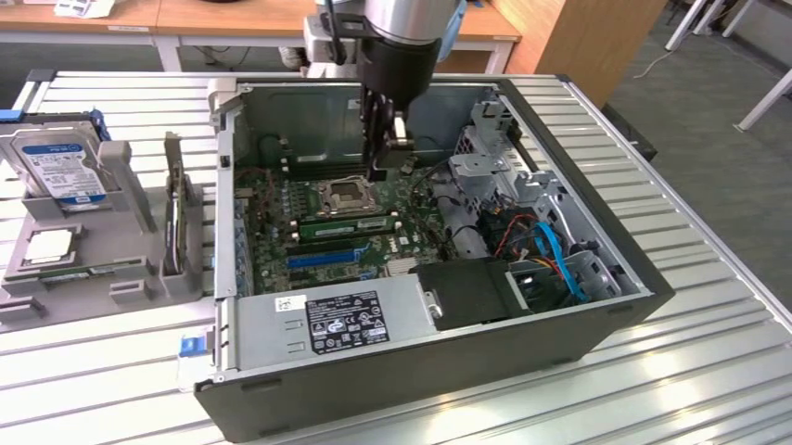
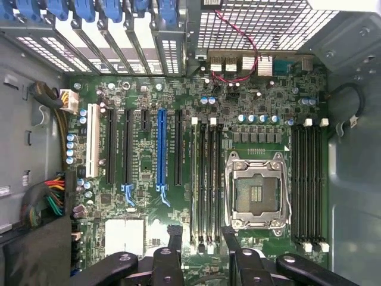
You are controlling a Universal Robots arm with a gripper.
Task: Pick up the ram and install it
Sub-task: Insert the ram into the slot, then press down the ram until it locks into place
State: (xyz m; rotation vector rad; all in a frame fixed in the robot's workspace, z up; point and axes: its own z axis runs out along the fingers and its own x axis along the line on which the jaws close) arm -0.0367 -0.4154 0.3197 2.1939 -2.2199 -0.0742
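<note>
Now, gripper [image 1: 389, 167]: hangs inside the case over the motherboard, fingers spread wide, nothing between them.
Ram [image 1: 351, 224]: stands on edge in a memory slot just beside the CPU socket, on the side toward the power supply; clear of the fingers.
CPU socket [image 1: 343, 195]: its metal frame sits mid-board.
Motherboard [image 2: 268, 101]: lies flat on the case floor; in the wrist view the two fingers flank one end of the slot row.
Case [image 1: 581, 315]: open side up, on the middle of the bench [image 1: 693, 371].
Power supply [image 1: 334, 320]: against the case's near wall.
Fixture [image 1: 124, 185]: grey, at the bench edge on the exterior view's left, carrying the hard drive [image 1: 56, 167] and processor chip [image 1: 50, 246].
</note>
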